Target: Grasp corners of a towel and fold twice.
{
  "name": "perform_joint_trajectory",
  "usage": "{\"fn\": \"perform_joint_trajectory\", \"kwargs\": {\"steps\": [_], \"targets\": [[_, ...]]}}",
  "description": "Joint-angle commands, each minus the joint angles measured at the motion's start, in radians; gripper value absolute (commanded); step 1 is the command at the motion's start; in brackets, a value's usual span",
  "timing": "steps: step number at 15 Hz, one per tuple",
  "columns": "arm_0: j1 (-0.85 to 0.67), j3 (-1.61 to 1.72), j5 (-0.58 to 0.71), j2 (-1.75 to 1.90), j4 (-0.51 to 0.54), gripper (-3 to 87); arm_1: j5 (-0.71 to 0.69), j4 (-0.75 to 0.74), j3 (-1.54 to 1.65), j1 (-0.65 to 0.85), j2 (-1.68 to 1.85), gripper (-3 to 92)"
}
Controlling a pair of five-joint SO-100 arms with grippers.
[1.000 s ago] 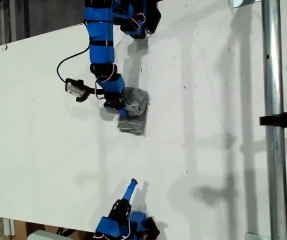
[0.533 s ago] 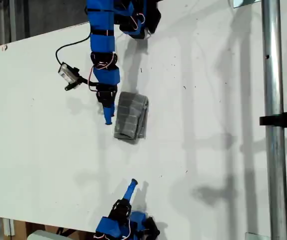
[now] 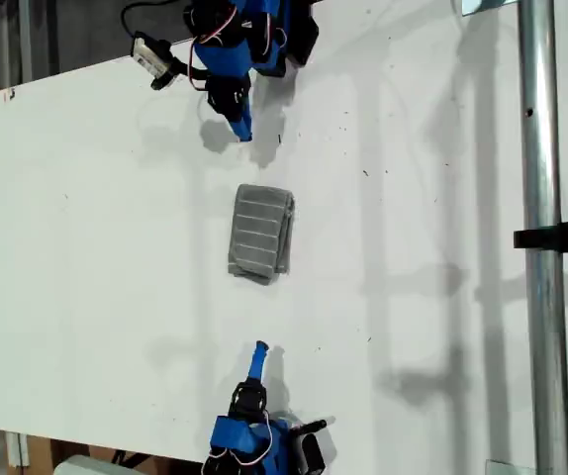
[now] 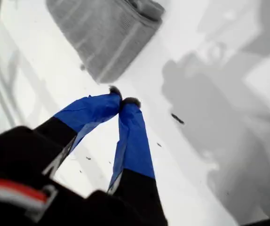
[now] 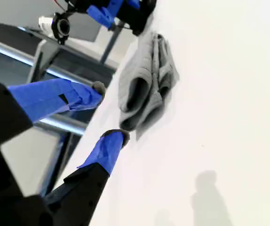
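Grey towel (image 3: 260,232) folded between both grippers, first fingers (image 4: 95,109) pressed together, second fingers (image 5: 107,146) spread.

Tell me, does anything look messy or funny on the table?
Not really. The towel lies folded into a small bundle on the white table, slightly uneven at one end. My first gripper and second gripper are both off it.

White counter (image 3: 432,327) carrying folded grey striped towel (image 3: 260,232), lying flat; small dark specks (image 3: 365,173) scattering near towel.
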Motion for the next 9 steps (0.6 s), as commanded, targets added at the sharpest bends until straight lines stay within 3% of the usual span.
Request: {"fn": "perform_joint_trajectory", "kwargs": {"steps": [1, 2, 3, 5, 9], "targets": [[-0.014, 0.095, -0.193, 0.034, 0.023, 13.8, 0.089, 0.051, 0.103, -0.06, 0.081, -0.2], [-0.048, 0.092, -0.368, 0.037, 0.225, 13.8, 0.169, 0.12, 0.101, -0.097, 0.066, -0.2], [-0.067, 0.091, -0.216, 0.017, 0.241, 12.9, 0.17, 0.12, 0.103, -0.097, 0.067, 6.3], [0.074, 0.08, 0.018, 0.034, 0.259, 12.1, 0.089, 0.137, 0.1, -0.086, 0.069, 10.0], [0.175, 0.084, 0.057, 0.035, 0.253, 12.1, 0.067, 0.137, 0.098, -0.084, 0.069, 10.0]]}}
